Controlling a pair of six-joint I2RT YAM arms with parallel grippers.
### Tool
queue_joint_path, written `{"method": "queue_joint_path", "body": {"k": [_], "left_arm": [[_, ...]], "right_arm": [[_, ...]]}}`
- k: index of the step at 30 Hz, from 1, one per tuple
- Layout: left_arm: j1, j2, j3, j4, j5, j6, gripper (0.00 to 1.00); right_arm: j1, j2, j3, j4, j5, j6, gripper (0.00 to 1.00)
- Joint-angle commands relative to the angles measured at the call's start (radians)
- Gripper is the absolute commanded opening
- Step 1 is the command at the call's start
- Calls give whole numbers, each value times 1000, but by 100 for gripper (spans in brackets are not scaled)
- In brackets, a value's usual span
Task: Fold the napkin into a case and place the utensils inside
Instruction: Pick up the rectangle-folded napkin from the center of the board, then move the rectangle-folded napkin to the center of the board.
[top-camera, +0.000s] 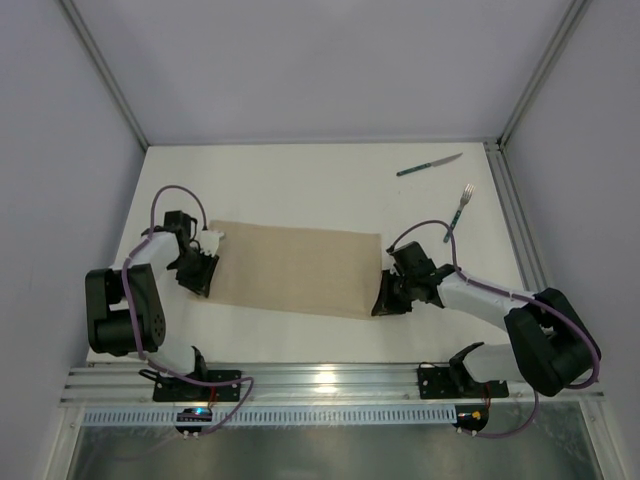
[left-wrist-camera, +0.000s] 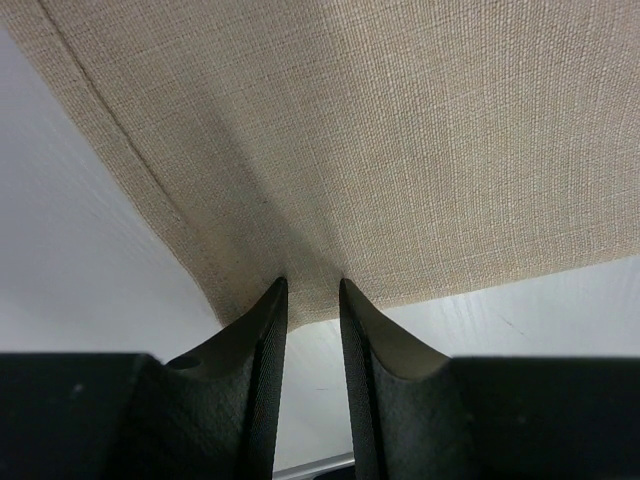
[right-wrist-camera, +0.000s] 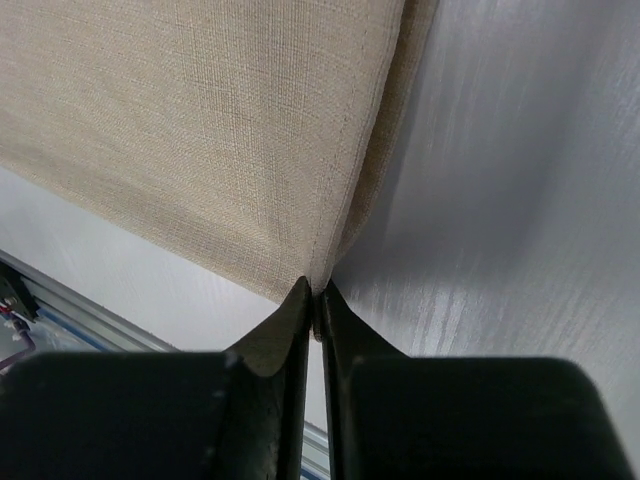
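Nothing can be read in any view: no text, label, brand or number shows on the napkin (top-camera: 295, 268) or the tabletop (top-camera: 300, 185).

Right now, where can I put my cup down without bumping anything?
Widest bare table: the far strip between the napkin and the back wall, left of the knife. A thinner strip runs between napkin and front rail. Crowded: the right side, with fork and right gripper at the napkin's corner.
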Motion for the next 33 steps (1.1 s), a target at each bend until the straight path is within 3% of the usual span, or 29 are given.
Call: {"method": "queue_joint_path", "body": {"k": [1,4,11,19,25,33], "left_arm": [[4,-40,6,20,32,24,30],[4,-75,29,-14,74,27,32],[41,-166,102,-96,86,-5,59],[38,122,262,70,38,-161,64],[-22,282,354,105,-74,-178,60],[-51,394,395,136,-59,-190,28]], "right_arm": [[-4,22,-19,-19,55,-11,6],[-4,6,10,-45,69,-23,4],[-41,-15,44,-79,95,-83,4],[-80,45,80,-32,80,-135,4],[-93,77,96,14,75,-140,4],[-155,151,127,42,63,-187,4]]}}
